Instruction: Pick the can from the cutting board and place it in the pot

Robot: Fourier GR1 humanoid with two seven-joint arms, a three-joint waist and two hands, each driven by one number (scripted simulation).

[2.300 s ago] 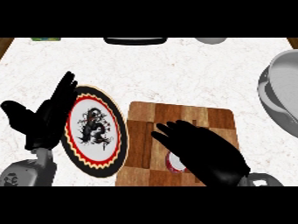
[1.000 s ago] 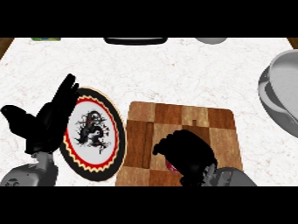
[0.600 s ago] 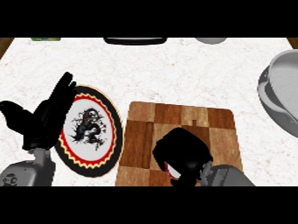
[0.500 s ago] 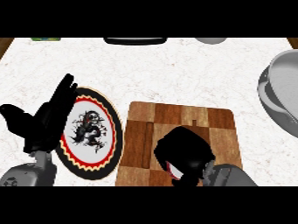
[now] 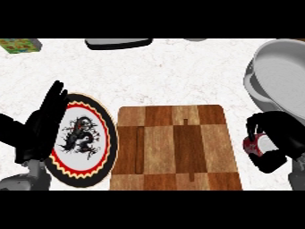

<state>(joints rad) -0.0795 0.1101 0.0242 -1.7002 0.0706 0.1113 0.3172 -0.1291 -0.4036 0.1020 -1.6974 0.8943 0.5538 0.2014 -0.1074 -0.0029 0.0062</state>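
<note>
- Head view: the right hand (image 5: 283,138) is at the right side, past the right edge of the cutting board (image 5: 171,147), and its fingers are curled around the can (image 5: 257,144). Only the red side and the pale top of the can show between the black fingers.
- The can is off the board, held over the white counter (image 5: 161,71), just below the near rim of the pot (image 5: 293,82).
- The pot is a large grey vessel at the upper right; part of it is cut by the right border. The hand with the can is near its rim, but the can is not inside it.
- The cutting board is of brown wood in a checker pattern and lies in the middle with nothing on it.
- A round plate (image 5: 82,138) with a black dragon figure and a red and yellow border lies just beside the left edge of the board.
- The left hand (image 5: 36,132) rests over the left part of the plate, fingers straight and pointing up, holding nothing.
- At the top edge there are a green box (image 5: 17,44) at the left and a dark flat object (image 5: 118,43) near the middle; I cannot tell what it is.
</note>
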